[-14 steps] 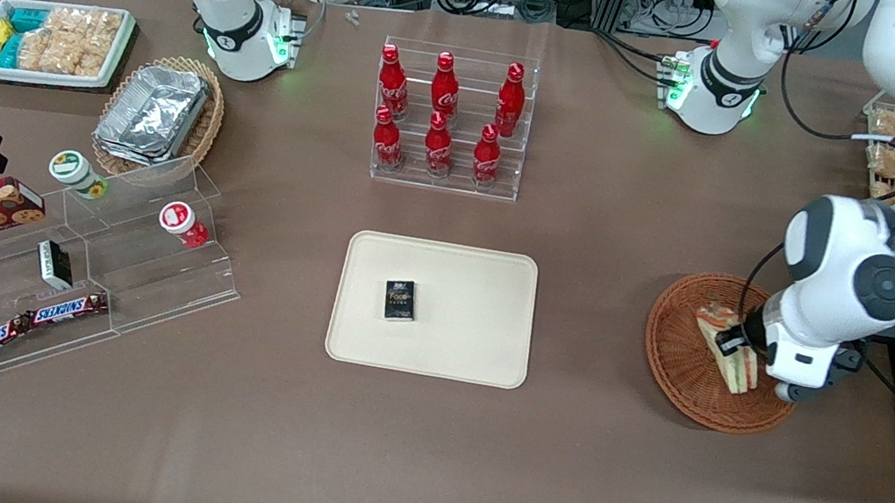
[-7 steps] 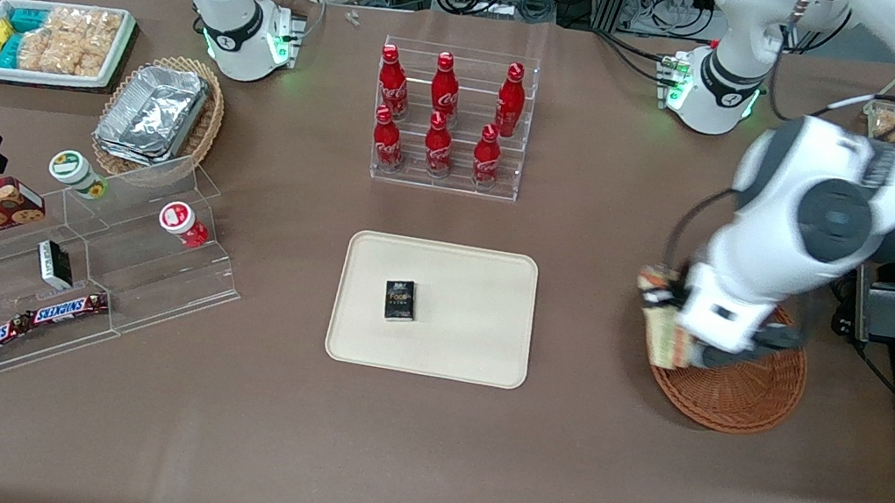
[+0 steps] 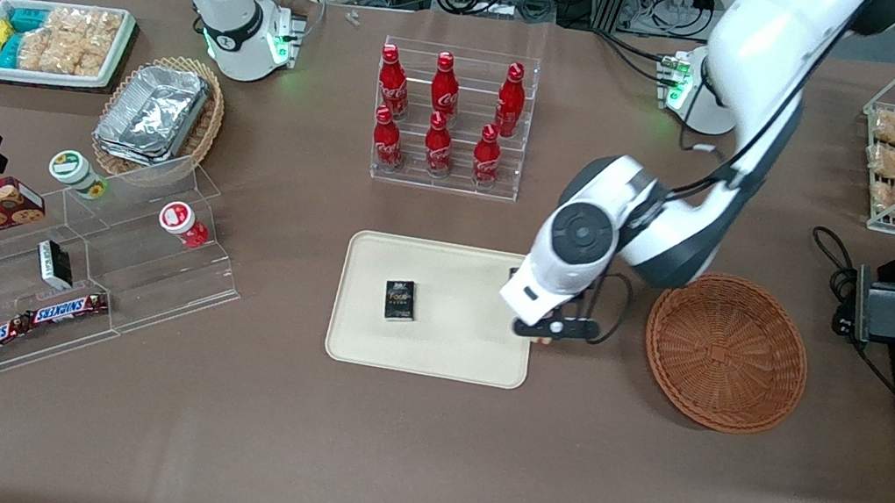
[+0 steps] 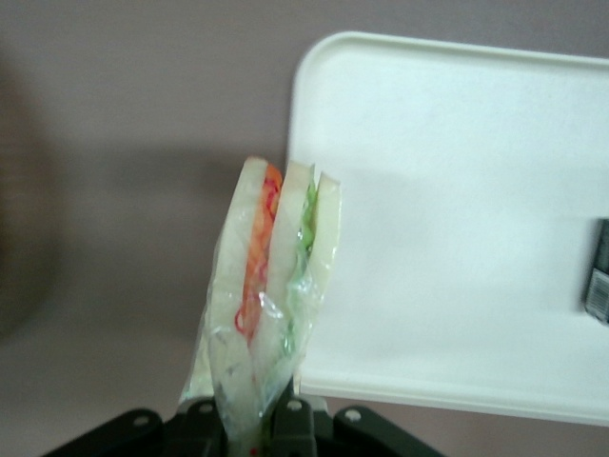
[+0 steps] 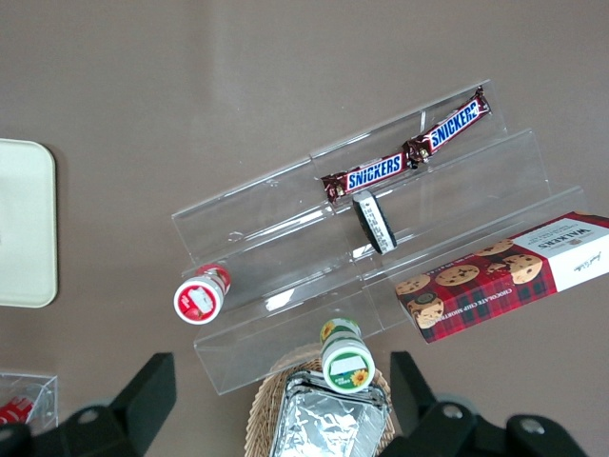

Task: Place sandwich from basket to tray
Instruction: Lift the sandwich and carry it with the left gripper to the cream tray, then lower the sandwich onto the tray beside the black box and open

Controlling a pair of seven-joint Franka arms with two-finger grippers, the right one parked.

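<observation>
Now sandwich (image 4: 271, 286) in gripper (image 4: 255, 433) above tray (image 4: 457, 238)

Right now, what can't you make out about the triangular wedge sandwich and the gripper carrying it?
- Front view: the triangular wedge sandwich is hidden under the working arm, at the beige rectangular tray's edge.
- Left wrist view: the gripper is cut off by the frame edge; the sandwich's lower end covers the fingertips.

six red bottles (image 3: 441, 117), two snickers bars (image 3: 32, 327) (end to end), two baskets (image 3: 725, 352).
</observation>
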